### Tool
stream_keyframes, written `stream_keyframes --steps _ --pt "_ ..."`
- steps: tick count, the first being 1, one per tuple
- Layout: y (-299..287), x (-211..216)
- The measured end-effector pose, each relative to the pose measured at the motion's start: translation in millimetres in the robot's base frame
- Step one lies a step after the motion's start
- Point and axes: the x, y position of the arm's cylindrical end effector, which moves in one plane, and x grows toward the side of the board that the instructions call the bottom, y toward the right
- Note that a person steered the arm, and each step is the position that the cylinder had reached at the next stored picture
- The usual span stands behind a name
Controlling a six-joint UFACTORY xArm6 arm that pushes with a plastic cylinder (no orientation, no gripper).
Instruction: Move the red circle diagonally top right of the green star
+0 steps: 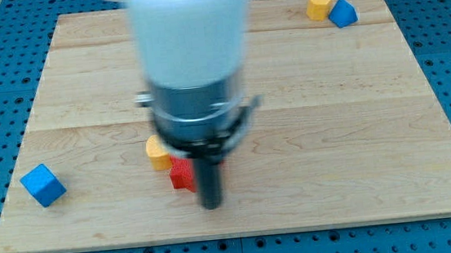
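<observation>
My tip (212,205) touches the red block (182,174) near the counter (357,131) bottom edge; light, rigid, slides easily, push its side; no fingers; green star unseen.

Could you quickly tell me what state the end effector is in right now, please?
No jaws to open or close: just a rod, holding nothing. My tip rests on the board, touching the near side of a red block beside a yellow block.

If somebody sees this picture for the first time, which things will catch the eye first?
The big blurred white and grey arm fills the view's top centre. Its dark rod ends with my tip beside a small red block, with a yellow block just above-left. A blue cube sits alone at the wooden board's lower left.
</observation>
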Motion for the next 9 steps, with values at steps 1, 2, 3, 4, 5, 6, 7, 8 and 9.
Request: stream_keyframes --steps 1,2,3,4,5,6,7,8,9 --pt "1 -22" --pt "32 -61" --pt "59 -104" --pt "91 -145" --pt "121 -174" --pt "139 -207" --pt "134 -204" --pt "106 -247" --pt "147 -270"
